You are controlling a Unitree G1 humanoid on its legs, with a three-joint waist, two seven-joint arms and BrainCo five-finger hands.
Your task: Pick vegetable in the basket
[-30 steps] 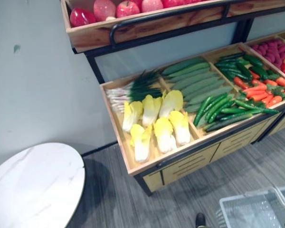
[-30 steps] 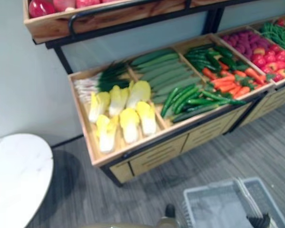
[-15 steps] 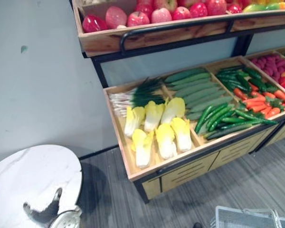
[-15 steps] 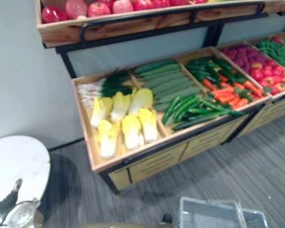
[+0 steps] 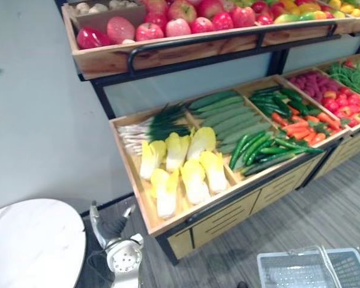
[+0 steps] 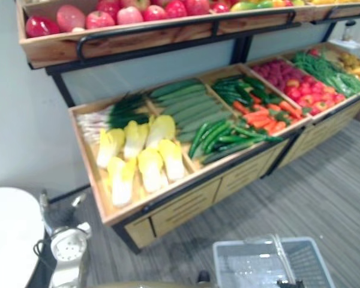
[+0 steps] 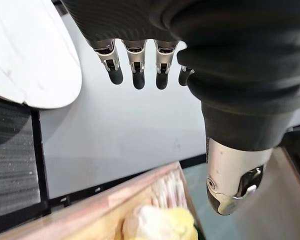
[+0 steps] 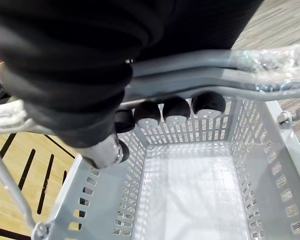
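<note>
Yellow-white cabbages (image 5: 181,170) lie in the front left wooden crate (image 5: 132,180) of the stand, with spring onions (image 5: 150,123) behind them. Pale cucumbers (image 5: 228,114), dark green cucumbers (image 5: 258,150) and carrots (image 5: 300,126) fill the crates to the right. My left hand (image 5: 121,257) is raised low beside the crate's front left corner, open, fingers (image 7: 137,62) straight and holding nothing. My right hand (image 8: 175,111) is shut on the handles (image 8: 200,75) of a grey plastic basket (image 5: 276,270), which hangs empty at the lower right.
A round white table (image 5: 30,246) stands at the lower left, close to my left hand. A top shelf (image 5: 168,51) of red apples overhangs the vegetable crates. Red and purple produce (image 5: 324,99) lies at the far right. Grey floor runs in front of the stand.
The camera has shifted. My left hand has risen from over the white table and moved right, towards the crate's corner. The basket still hangs at the lower right.
</note>
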